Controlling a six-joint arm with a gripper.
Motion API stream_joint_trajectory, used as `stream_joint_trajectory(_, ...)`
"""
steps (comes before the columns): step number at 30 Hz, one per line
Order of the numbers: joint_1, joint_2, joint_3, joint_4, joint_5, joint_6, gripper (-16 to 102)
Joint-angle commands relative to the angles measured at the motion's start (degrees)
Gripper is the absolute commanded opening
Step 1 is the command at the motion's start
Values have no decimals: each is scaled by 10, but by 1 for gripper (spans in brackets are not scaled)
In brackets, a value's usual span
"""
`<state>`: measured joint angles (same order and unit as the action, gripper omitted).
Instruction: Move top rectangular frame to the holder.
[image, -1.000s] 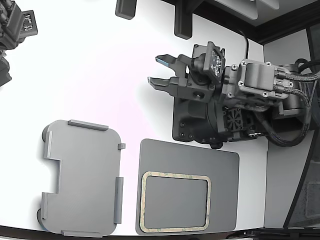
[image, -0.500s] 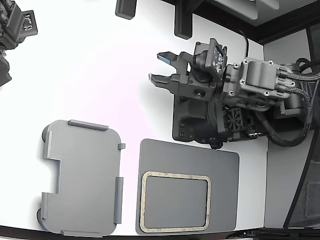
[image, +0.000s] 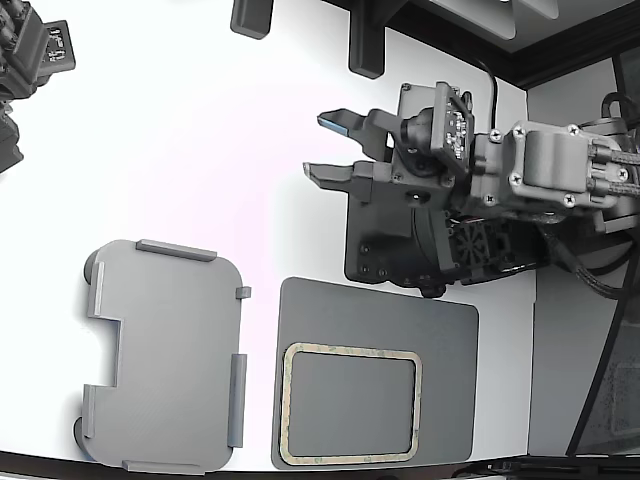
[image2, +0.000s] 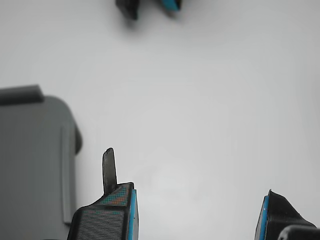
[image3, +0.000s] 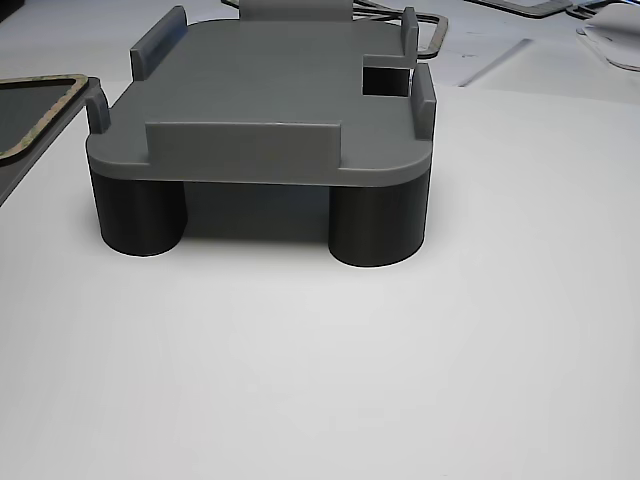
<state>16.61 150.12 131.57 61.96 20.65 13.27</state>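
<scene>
Exterior view: the gripper (image: 328, 147) has slid a bit right, fingers wide and empty, far from the beige frame (image: 350, 405); holder (image: 165, 355) waits bare.

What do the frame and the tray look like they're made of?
Frame: thin, flat, tan with greenish speckles, lying flush on the dark pad; possibly card or fibre sheet, matte. Tray: matte grey, probably moulded or printed plastic, on dark round feet.

A lab bench: bare white table (image: 200, 150), arm bolted on black base (image: 385, 250).
</scene>
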Motion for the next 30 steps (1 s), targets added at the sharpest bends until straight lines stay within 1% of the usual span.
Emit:
stream_joint_trajectory(1,67,-42,-69,23,31,51,100)
stream_joint_trajectory(7,196,-129,-133,84,69,160,100)
stream_joint_trajectory(11,256,-197,-185,143,65,221,100)
stream_joint_trajectory(17,320,-287,-241,214,6,308,100)
stream_joint_trajectory(22,364,-338,-250,227,-59,369,100)
stream_joint_trajectory(24,376,-348,-249,229,-76,396,100)
stream_joint_trajectory(30,382,-374,-254,257,-139,400,100)
